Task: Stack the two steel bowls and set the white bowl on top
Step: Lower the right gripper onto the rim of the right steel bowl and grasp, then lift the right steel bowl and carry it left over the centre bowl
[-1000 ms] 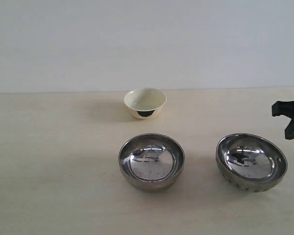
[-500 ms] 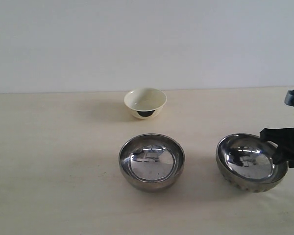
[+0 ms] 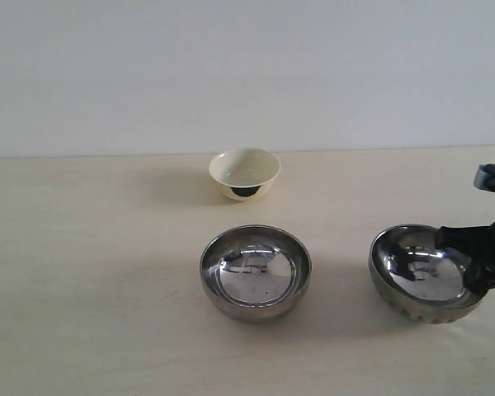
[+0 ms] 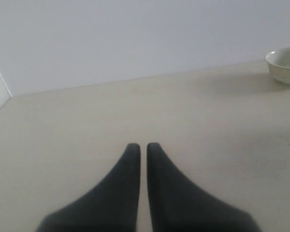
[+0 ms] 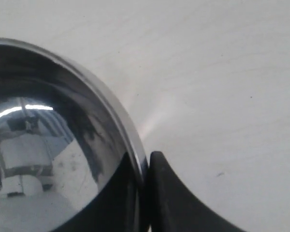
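On the pale desk (image 3: 82,330), three bowls were laid out apart from one another. The white bowl (image 3: 244,173) was set at the back, the middle steel bowl (image 3: 256,272) was placed in front of it, and the right steel bowl (image 3: 425,276) was placed well off to that one's right. Nothing was stacked yet.

The right gripper (image 3: 477,262) was seen at the right-hand rim of the right steel bowl. In the right wrist view its jaws were drawn narrow across that rim, one finger inside the bowl and one outside, with the thin metal pinched between them. The bowl was not yet lifted clear of the desk. The left gripper (image 4: 143,151) was held well above bare desk, its jaws brought almost together on nothing, well apart from the white bowl.

The steel bowls were judged to be light, rigid and slippery. Polished metal offers little friction, so a bowl pinched at one edge could be expected to swing or slide unless it was squeezed firmly and carried slowly. The rim was taken to be the only sensible hold, the round body being too wide for the jaws. The white bowl was judged to be glossy and breakable. Its flared rim would best be pinched likewise and lowered gently into the steel pair.
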Controlling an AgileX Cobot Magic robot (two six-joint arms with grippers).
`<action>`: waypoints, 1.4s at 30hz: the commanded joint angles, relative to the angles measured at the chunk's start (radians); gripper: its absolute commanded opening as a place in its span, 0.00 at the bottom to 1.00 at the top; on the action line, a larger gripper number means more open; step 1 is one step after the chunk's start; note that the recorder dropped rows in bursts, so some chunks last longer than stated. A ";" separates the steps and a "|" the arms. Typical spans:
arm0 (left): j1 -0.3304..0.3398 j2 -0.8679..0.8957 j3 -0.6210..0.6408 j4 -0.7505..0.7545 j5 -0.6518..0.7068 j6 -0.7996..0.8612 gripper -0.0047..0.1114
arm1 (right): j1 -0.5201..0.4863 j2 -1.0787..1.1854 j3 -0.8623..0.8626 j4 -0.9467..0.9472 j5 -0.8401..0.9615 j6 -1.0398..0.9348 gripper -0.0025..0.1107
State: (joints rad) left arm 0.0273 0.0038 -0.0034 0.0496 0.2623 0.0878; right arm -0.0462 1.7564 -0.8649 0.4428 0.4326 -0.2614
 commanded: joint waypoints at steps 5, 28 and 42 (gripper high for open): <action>0.003 -0.004 0.003 -0.008 -0.008 -0.010 0.07 | -0.005 -0.033 -0.008 0.161 0.051 -0.141 0.02; 0.003 -0.004 0.003 -0.008 -0.008 -0.010 0.07 | 0.269 -0.160 -0.269 0.171 0.230 0.000 0.02; 0.003 -0.004 0.003 -0.008 -0.008 -0.010 0.07 | 0.466 -0.016 -0.336 0.098 0.178 0.154 0.02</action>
State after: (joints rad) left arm 0.0273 0.0038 -0.0034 0.0496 0.2623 0.0878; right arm 0.4151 1.7230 -1.1895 0.5476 0.6323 -0.1310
